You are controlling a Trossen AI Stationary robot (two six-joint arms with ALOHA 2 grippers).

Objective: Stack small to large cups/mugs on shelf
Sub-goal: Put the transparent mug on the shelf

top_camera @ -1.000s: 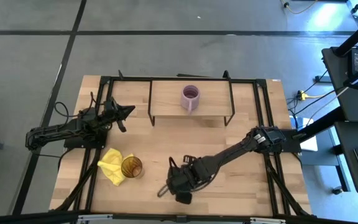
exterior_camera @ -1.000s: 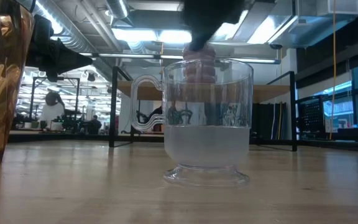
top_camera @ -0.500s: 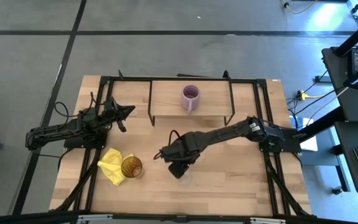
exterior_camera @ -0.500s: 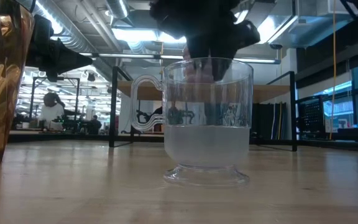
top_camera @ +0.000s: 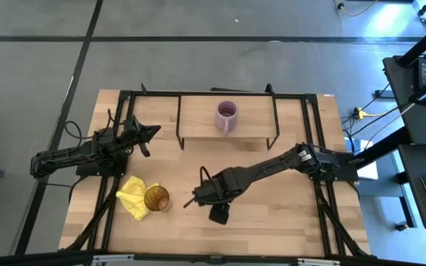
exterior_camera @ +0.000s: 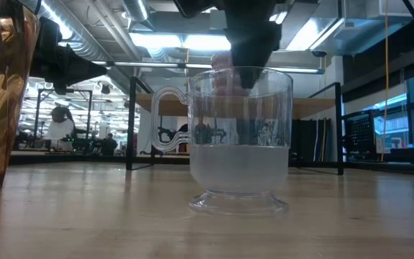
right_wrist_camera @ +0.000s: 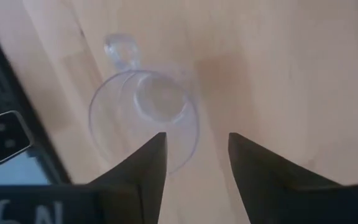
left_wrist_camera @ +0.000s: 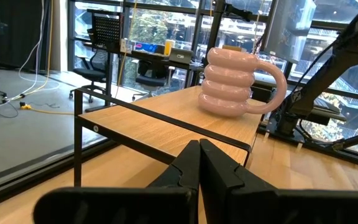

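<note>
A small clear glass cup (exterior_camera: 240,144) with a handle stands upright on its foot on the table; it also shows in the right wrist view (right_wrist_camera: 145,118). My right gripper (right_wrist_camera: 194,146) is open and points down just over the cup's rim (exterior_camera: 246,72); one finger stands over the cup's mouth and the other outside its wall. A pinkish-purple ribbed mug (top_camera: 227,116) stands on the wood shelf (top_camera: 198,118). An amber ribbed tumbler (top_camera: 156,198) stands at the near left. My left gripper (top_camera: 150,133) is shut and empty, left of the shelf.
A yellow cloth (top_camera: 133,196) lies against the tumbler's left side. The shelf's black wire legs (top_camera: 276,140) stand at the table's far middle. The black frame rails (top_camera: 320,192) run along both sides of the table.
My right gripper went from the near edge toward the far edge, then came back a little toward the near edge and down to the cup's rim. The cup has stayed where it was.
</note>
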